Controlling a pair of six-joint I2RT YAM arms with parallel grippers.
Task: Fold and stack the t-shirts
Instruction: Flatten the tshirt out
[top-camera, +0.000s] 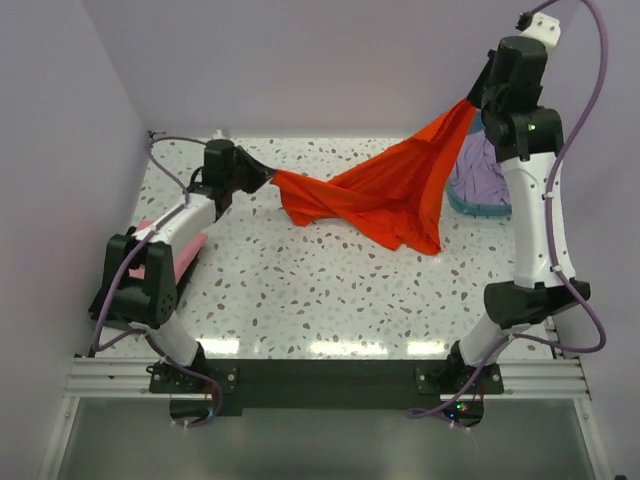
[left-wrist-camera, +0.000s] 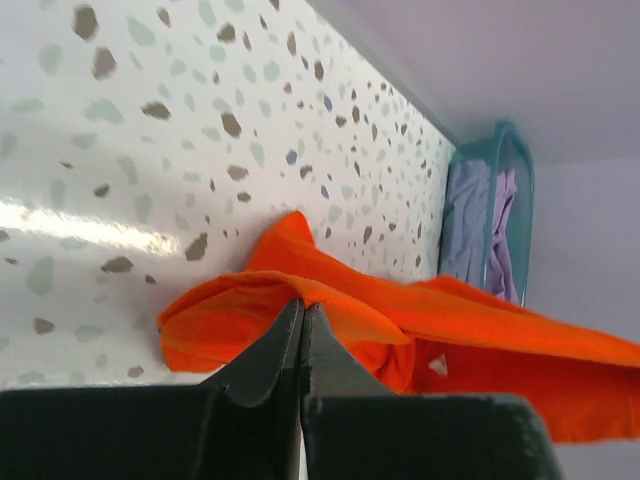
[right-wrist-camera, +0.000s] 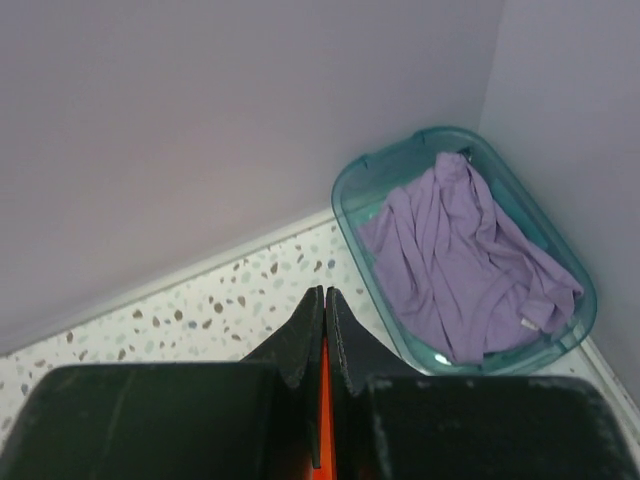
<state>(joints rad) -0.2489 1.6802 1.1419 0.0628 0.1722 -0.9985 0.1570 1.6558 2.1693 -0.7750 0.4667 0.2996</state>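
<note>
The orange t-shirt (top-camera: 385, 195) hangs stretched between both grippers above the table. My left gripper (top-camera: 262, 177) is shut on its left edge, well above the table; in the left wrist view the cloth (left-wrist-camera: 400, 320) drapes over the closed fingers, its white neck label (left-wrist-camera: 437, 366) showing. My right gripper (top-camera: 476, 98) is shut on the right end, held high near the back wall; orange cloth (right-wrist-camera: 323, 410) shows between the fingers. A lavender t-shirt (right-wrist-camera: 465, 255) lies in the teal basket (right-wrist-camera: 352, 205). A pink t-shirt (top-camera: 185, 250) lies under the left arm. The black shirt shows under the pink one.
The teal basket (top-camera: 470, 205) stands at the back right corner, partly behind the right arm. Walls close in the table at the back and both sides. The speckled tabletop (top-camera: 340, 290) lies in front of the hanging shirt.
</note>
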